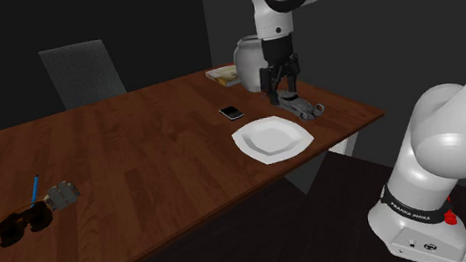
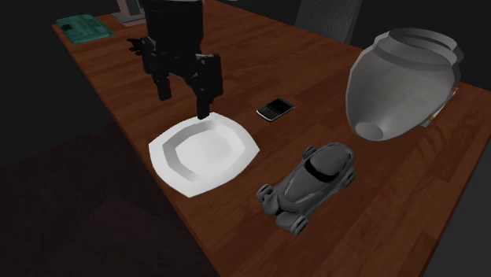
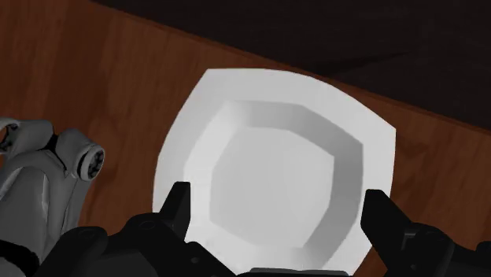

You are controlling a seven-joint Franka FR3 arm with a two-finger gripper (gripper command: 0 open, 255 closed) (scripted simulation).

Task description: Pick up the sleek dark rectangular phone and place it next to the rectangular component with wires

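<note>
Jaws stand wide apart and clasp nothing: in the wrist view the two black fingers (image 3: 178, 201) sit at either side of a white plate (image 3: 275, 165) lying below them. The dark rectangular phone (image 1: 232, 112) lies flat on the wooden table (image 1: 133, 147), apart from the gripper (image 1: 279, 83) and untouched. In the second exterior view the phone (image 2: 275, 108) rests just beyond the plate (image 2: 204, 153), between it and a large grey jar (image 2: 401, 83).

The gripper (image 2: 184, 101) points straight down and hovers over the plate's edge, clear of the table (image 2: 110, 71). From the stand at the shoulder view's lower right the arm rises through a thick bent elbow, leaves the picture at the right, then comes back down with the wrist vertical.

A grey toy car (image 2: 311, 185) sits beside the plate on the side toward the second exterior view's right; in the wrist view the car (image 3: 39, 173) lies just outside one finger.

The rectangular component with wires (image 1: 61, 194), a small grey block with a blue wire, lies well apart at the shoulder view's left end of the table, next to dark sunglasses (image 1: 19, 225). A book (image 1: 222, 75) lies beside the jar (image 1: 249, 57), and a grey chair (image 1: 82, 73) stands behind the table.
</note>
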